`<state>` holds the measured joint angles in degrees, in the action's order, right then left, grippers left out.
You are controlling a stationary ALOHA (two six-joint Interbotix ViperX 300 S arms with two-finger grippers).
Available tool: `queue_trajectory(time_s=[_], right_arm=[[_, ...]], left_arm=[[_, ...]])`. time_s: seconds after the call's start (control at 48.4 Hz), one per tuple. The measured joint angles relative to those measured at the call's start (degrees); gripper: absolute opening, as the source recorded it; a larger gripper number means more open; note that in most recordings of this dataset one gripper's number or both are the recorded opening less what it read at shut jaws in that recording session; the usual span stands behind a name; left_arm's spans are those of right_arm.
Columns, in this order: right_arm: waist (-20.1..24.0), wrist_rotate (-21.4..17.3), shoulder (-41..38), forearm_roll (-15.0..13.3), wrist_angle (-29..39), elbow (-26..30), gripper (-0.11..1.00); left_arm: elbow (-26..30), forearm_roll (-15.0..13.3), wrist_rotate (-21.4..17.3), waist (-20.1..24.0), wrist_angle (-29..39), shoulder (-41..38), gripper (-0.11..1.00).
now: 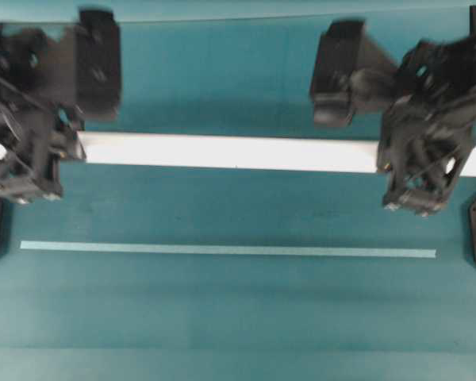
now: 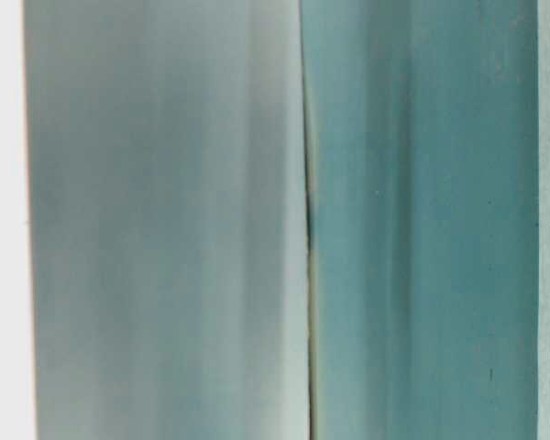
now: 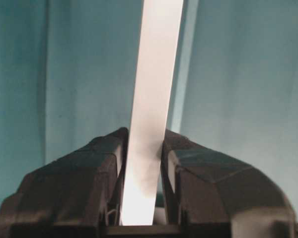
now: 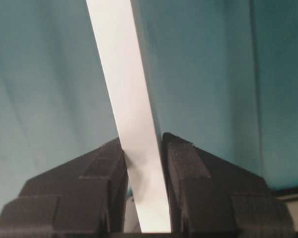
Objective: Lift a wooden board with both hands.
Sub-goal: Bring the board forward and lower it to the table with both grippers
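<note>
wooden board [image 1: 230, 152] clamped by left gripper [image 3: 141, 158], right gripper [image 4: 144, 158]

The wooden board [image 1: 230, 152] spans the worktop [image 1: 238, 317] between the left gripper [image 1: 32, 159] and right gripper [image 1: 416, 171], with a thin strip [image 1: 226, 250] lying parallel in front.

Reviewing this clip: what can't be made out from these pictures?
- Overhead view: the left end of the wooden board is hidden under the left hand and the right end is out of frame past the right hand; both arms are motion-blurred.
- Table-level view: only blurred teal and grey bands; no hand identifiable.
- Wrist views: whether the board has left the table is unclear.
</note>
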<state>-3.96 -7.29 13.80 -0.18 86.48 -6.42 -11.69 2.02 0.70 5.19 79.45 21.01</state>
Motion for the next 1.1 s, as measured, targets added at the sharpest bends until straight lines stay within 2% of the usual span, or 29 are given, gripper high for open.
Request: queue_trajectory(time_s=[0.207, 0.434, 0.702, 0.868, 1.095], right_arm=[[0.62, 0.00, 0.97, 0.00, -7.38, -7.73, 0.21], [1.32, -0.09, -0.18, 0.00, -12.57, -14.50, 0.21], [1.85, -0.09, -1.93, 0.00, -23.12, -22.59, 0.21], [2.20, -0.09, -3.34, -0.09, -27.60, -25.58, 0.21], [2.37, 0.00, -5.98, -0.09, -31.99, -26.63, 0.21]], left_arm=[[-7.56, 0.00, 0.88, -0.97, -7.12, -0.18, 0.18], [-13.01, -0.09, 2.46, -1.85, -11.34, -2.55, 0.18], [-20.21, -0.09, 3.69, -2.29, -18.63, -4.22, 0.18], [-24.08, -0.18, 4.48, -2.37, -23.12, -5.27, 0.18], [-28.74, -0.18, 4.75, -2.46, -31.73, -6.06, 0.18]])
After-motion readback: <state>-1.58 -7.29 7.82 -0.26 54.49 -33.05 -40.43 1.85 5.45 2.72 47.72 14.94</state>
